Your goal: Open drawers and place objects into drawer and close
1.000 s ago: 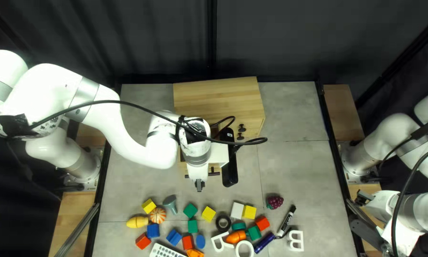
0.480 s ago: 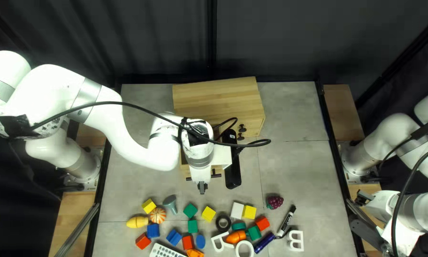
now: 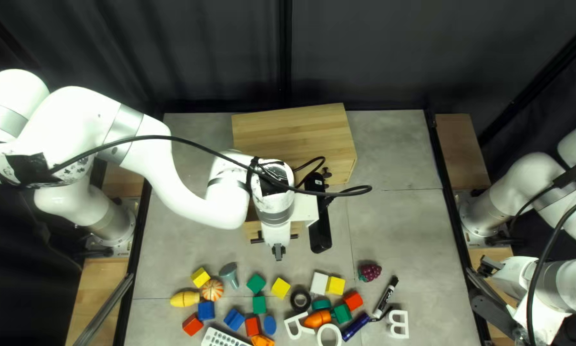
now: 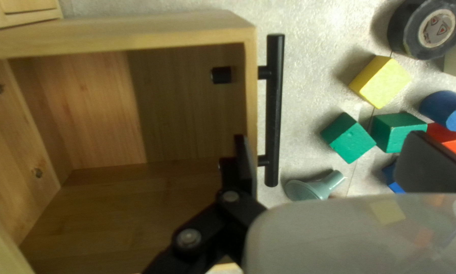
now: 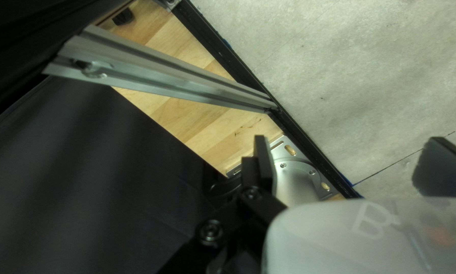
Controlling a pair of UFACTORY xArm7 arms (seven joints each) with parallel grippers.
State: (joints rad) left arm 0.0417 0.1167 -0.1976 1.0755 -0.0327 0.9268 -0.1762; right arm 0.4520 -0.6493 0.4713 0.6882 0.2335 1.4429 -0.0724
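The gray table bears a wooden cabinet, with colored blocks, black tape, a toy pumpkin, toy grapes and white letters scattered nearer its front edge.

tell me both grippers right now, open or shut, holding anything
Left gripper: open, holding nothing, near the drawer handle.
Right gripper: open, holding nothing.

Robotics lab: robot arms bolted beside table, dark curtains behind.

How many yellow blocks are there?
3: one yellow block beside the pumpkin, another beside the black tape roll, another against the white block. My left arm could hide more.
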